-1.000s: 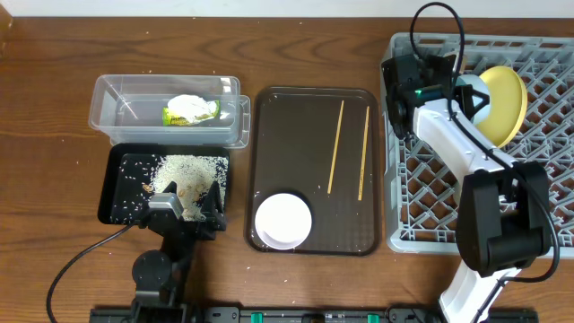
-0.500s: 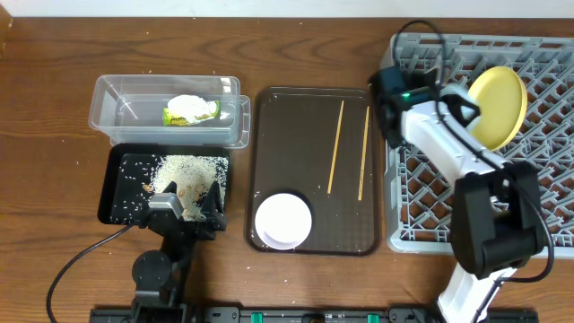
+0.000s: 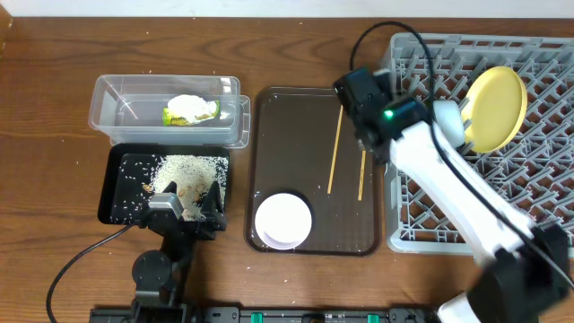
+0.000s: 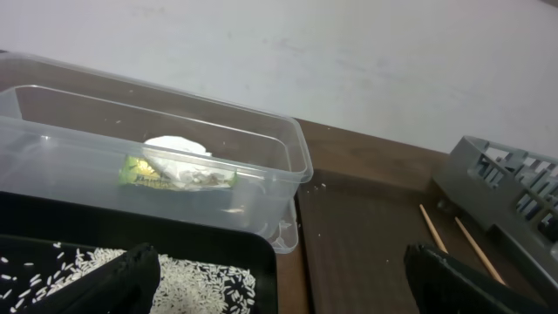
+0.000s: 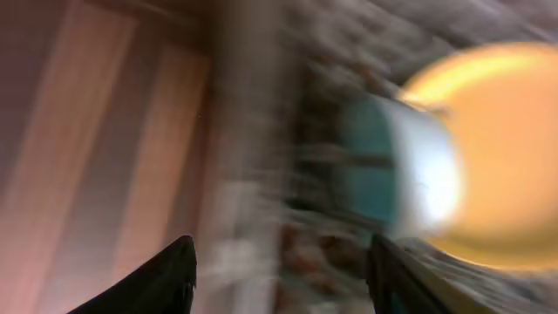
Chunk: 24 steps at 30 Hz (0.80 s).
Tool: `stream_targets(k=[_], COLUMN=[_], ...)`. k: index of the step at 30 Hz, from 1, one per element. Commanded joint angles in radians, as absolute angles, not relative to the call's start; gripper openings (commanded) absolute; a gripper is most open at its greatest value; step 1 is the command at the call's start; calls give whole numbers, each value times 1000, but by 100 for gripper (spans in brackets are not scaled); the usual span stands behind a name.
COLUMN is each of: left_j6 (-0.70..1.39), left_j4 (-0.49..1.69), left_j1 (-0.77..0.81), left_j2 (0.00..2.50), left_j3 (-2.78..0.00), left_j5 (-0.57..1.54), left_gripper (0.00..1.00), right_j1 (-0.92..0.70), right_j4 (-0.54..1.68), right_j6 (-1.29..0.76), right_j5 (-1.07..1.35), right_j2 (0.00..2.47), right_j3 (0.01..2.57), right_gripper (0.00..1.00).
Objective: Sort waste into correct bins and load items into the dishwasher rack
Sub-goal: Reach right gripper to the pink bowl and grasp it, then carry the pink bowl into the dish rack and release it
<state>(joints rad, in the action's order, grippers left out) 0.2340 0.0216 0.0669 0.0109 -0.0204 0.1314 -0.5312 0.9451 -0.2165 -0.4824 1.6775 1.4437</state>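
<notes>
right wrist view motion-blurred, light blue bowl and yellow plate smeared, dishwasher rack partly under right arm

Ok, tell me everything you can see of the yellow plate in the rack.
The yellow plate is round, plain and smooth, plastic by the look, with a low raised rim. It stands on edge among the pegs in the far part of the grey dishwasher rack, leaning so that one broad face shows from above. The light blue bowl sits right beside it; whether they touch I cannot tell. The right wrist view shows it only as a blur.
</notes>
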Motion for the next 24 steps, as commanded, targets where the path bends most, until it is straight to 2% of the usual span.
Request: stream_targets(k=[1,4,11,16,18,20,22,24], left_j6=[218,218,218,218,218,218,218,218], left_j4=[52,52,52,52,52,52,52,52], left_j1=[62,62,62,62,62,62,62,62], left_j2=[4,4,4,4,4,4,4,4], left_j3=[-4,-4,-4,-4,-4,-4,-4,-4], left_j5=[146,146,146,146,146,146,146,146], left_gripper=[92,92,92,92,92,92,92,92], right_j1=[-593,-661,-809,-849,-846,-838,-826,-812], right_j4=[926,930,947,984,981,980,981,979], right_j6=[-123,-118,-86,-81,-81,-81,-81,-81], right_j5=[-36,78,95,74,68,68,62,50], right_j2=[1629,1643,1757,1895,1944,1972,1976,1958], right_j3=[1460,1454,1403,1399,1399,1399,1399,1402], right_gripper=[60,61,65,54,43,19,4,1])
